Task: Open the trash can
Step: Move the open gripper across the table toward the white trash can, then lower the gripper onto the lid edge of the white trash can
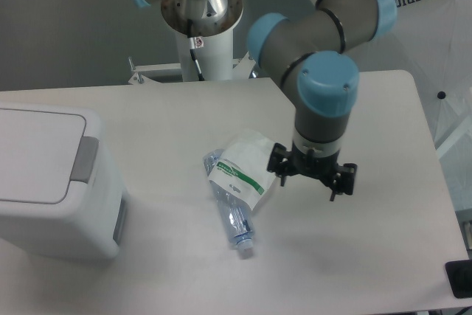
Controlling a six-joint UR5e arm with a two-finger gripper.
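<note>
The trash can [51, 182] is a large white boxy bin at the table's left edge. Its flat lid lies down and closed, with a grey push tab [85, 160] on the lid's right side. My gripper [311, 179] hangs over the middle of the table, far to the right of the can. It points downward with its fingers spread apart and nothing between them. It hovers just right of the white-and-green pouch [247, 166].
A clear plastic bottle [234, 215] lies under the pouch, its cap toward the table's front. The arm's base column [206, 42] stands at the back. A white sheet with black lettering [442, 49] hangs at the right edge. A dark object [461, 278] sits at the bottom right corner.
</note>
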